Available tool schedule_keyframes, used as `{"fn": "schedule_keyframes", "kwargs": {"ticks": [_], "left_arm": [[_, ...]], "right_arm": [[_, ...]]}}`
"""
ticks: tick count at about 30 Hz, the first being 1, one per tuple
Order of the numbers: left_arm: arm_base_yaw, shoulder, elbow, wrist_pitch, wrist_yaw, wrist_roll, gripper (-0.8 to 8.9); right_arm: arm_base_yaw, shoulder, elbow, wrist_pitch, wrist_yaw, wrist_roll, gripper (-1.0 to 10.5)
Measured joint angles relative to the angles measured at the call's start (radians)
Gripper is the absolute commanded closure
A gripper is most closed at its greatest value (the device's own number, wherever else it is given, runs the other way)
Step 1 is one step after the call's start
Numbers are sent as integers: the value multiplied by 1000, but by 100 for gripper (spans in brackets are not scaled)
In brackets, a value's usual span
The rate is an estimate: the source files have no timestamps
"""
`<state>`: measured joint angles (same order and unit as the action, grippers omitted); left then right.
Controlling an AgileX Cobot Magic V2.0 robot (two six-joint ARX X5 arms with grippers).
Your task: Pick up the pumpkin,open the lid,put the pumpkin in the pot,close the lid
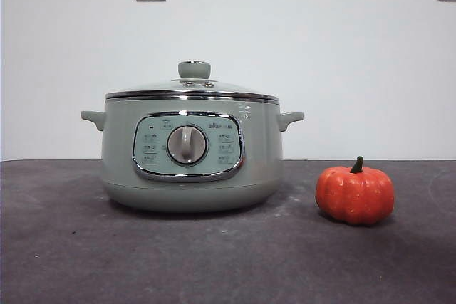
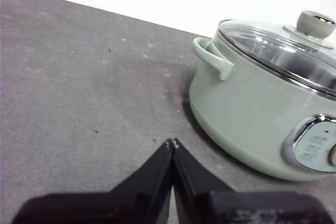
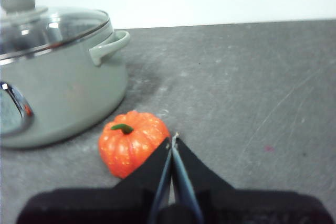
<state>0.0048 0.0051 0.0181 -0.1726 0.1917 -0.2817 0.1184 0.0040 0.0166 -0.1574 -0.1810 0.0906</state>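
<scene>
So the pumpkin (image 1: 355, 196) sits upright on the dark table (image 1: 64, 247), just beside the pot (image 1: 191, 154) on its right-hand side as I face it, not touching it. The lid (image 1: 192, 90) rests flat on the pot, knob (image 1: 194, 70) up, so nothing of the job looks begun yet.

The right gripper (image 3: 172, 139) hangs above the table close to the pumpkin, its jaws pressed together and holding nothing. The left gripper (image 2: 172, 142) waits over bare table on the pot's other side, jaws likewise pressed together.

What could go wrong, I'd guess: the pumpkin is round, ribbed and glossy, so jaws closing off-centre may squeeze it sideways and send it rolling. The short green stem (image 3: 122, 128) is too slight to trust. The lid is smooth glass with a shiny chrome rim, and its only real grip is that small rounded knob; a shallow pinch could let it slip and clatter. The pot stands close by, so a low reach for the pumpkin might clip its side handle (image 3: 110, 46).

The table looks matte, grey and scuffed, offering some friction.
</scene>
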Motion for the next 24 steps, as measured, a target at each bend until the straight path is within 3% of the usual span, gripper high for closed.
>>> {"fn": "schedule_keyframes", "kwargs": {"ticks": [7,11,15,19,24], "left_arm": [[0,0,5,-2,66,-36,821],[0,3,76,-44,68,-45,821],[0,30,190,-111,74,-45,821],[0,108,313,-217,115,-39,821],[0,219,477,-315,199,19,822]], "right_arm": [[0,0,6,-8,-2,198,957],[0,2,55,-14,-2,263,958],[0,28,140,-14,-2,289,958],[0,98,274,-120,-36,305,958],[0,221,465,-286,-113,261,958]]}}
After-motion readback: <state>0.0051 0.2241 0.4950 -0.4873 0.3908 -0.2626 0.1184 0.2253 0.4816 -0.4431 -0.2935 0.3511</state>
